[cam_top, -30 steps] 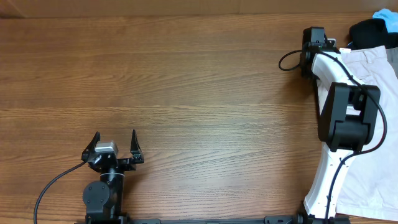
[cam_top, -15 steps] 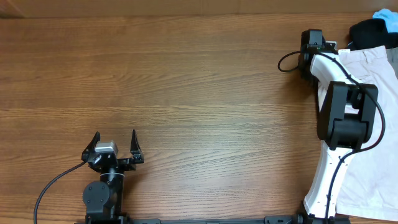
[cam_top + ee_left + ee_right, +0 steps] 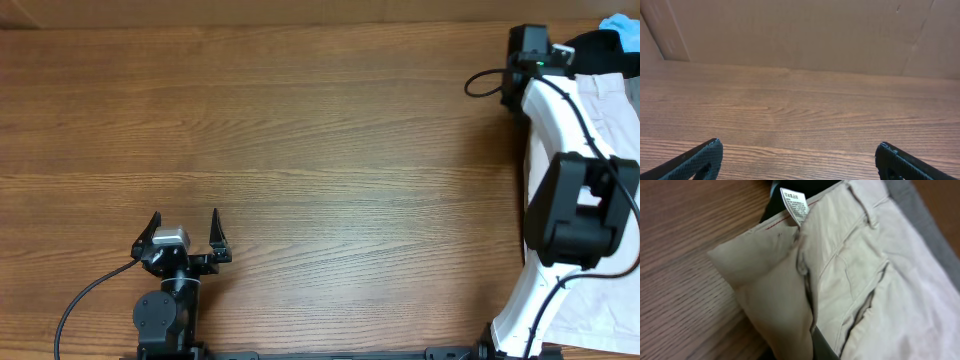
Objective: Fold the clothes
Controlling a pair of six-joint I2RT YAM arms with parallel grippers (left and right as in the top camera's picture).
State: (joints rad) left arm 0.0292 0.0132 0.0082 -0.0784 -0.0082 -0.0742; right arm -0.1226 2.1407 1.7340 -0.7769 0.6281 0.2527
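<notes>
Site classed as a robotics test bench. Evidence: left arm (image 3: 165, 315) and right arm (image 3: 560, 110) stationed at the near edge of a wood-grain table (image 3: 300, 120), exposed black cabling (image 3: 104, 278), plain cardboard barrier (image 3: 800, 35) along the far side

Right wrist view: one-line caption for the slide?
Beige shorts lying on the wooden table, waist open with the white label showing.

Beige shorts (image 3: 880, 280): one. White label (image 3: 794, 203): one. Dark garment (image 3: 595, 50): one. Blue cloth (image 3: 622, 23): one. Robot arms (image 3: 163, 310) (image 3: 562, 112): two.
</notes>
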